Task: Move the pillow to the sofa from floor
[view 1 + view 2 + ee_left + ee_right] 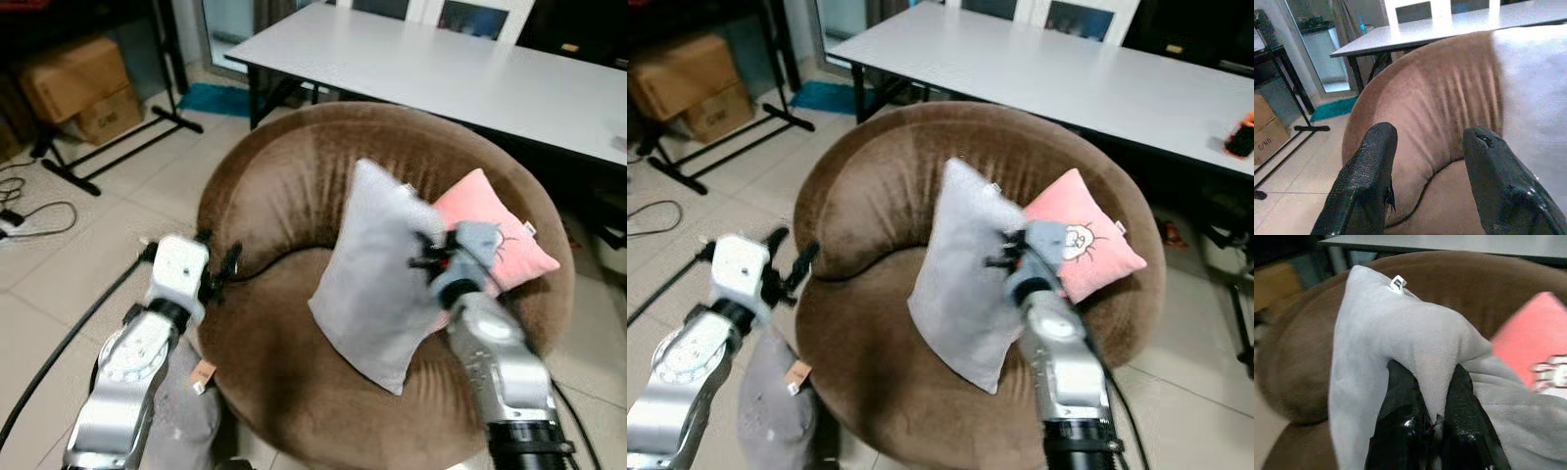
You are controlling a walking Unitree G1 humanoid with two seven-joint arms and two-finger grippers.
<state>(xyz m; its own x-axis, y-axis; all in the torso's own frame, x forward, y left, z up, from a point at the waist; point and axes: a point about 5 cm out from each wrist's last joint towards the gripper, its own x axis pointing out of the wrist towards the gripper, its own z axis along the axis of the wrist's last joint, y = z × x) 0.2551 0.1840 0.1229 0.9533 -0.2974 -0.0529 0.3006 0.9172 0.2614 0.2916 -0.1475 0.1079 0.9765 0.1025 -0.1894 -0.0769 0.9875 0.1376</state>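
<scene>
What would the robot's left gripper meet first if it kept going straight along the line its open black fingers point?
Probably the round brown velvet sofa: the left gripper aims at its curved backrest, with nothing between. The grey pillow lies off to one side. Depth is uncertain.

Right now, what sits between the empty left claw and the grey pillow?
In the left eye view, only bare brown sofa lies between the left end effector and the grey pillow.

I saw the grey pillow (pixel 377 289) upright over the round brown sofa (pixel 284 196) seat, beside a pink cushion (pixel 495 240).
</scene>
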